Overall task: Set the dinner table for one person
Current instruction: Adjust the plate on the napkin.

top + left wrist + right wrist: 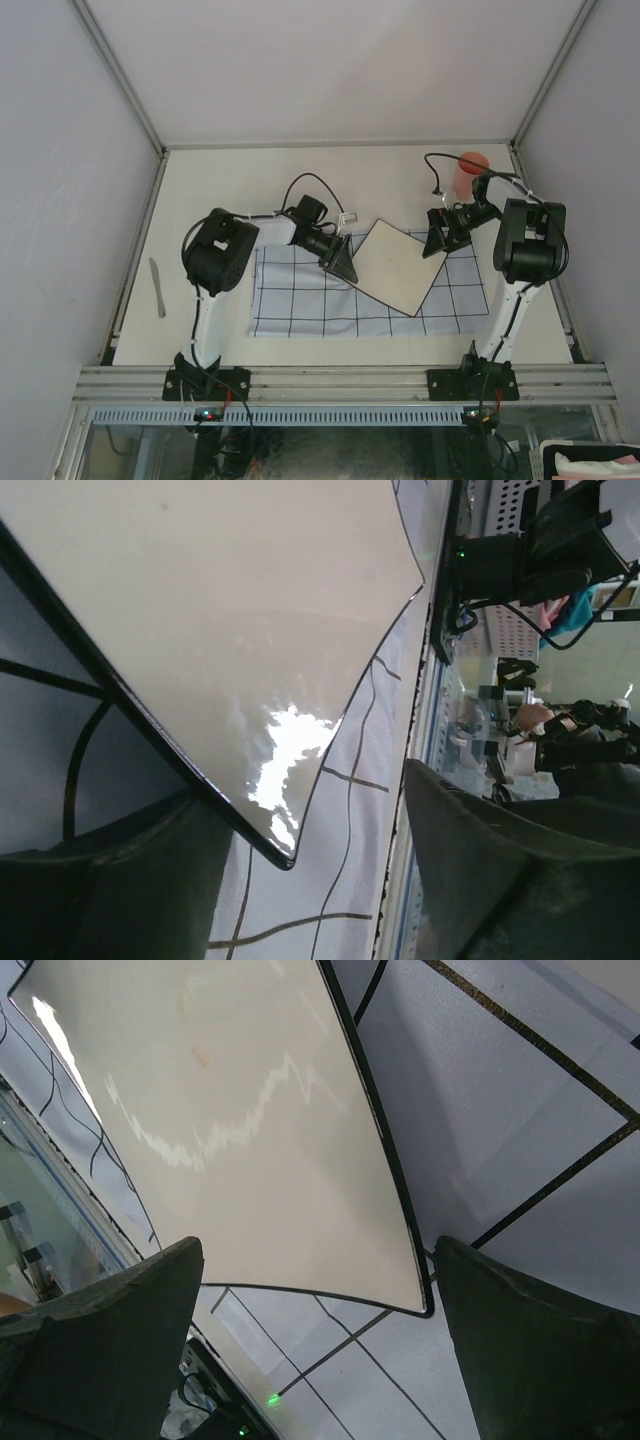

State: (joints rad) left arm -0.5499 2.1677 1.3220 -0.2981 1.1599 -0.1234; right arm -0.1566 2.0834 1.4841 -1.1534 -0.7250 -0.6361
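Worktop: the off-white worktop (250,180) runs from the near rail (340,380) to the back wall. I see bare surface behind the cloth and to its left.
Cloth: the pale-blue gridded cloth (290,305) lies near-centre, with its front edge just short of the worktop's near edge.
Plate: the square, dark-rimmed plate (400,265) sits cornerwise on the cloth. Its back corner reaches past the cloth's rear edge.
Left gripper: the left gripper (342,264) is released, fingers spread to either side of the plate's left corner.
Right gripper: the right gripper (438,238) is also released, and the plate's right corner lies between its fingers.
Left margin: a knife (157,288) lies close to the left rail, well apart from the cloth.
Back right: an orange cup (472,172) stands in the corner, just beside the right arm.
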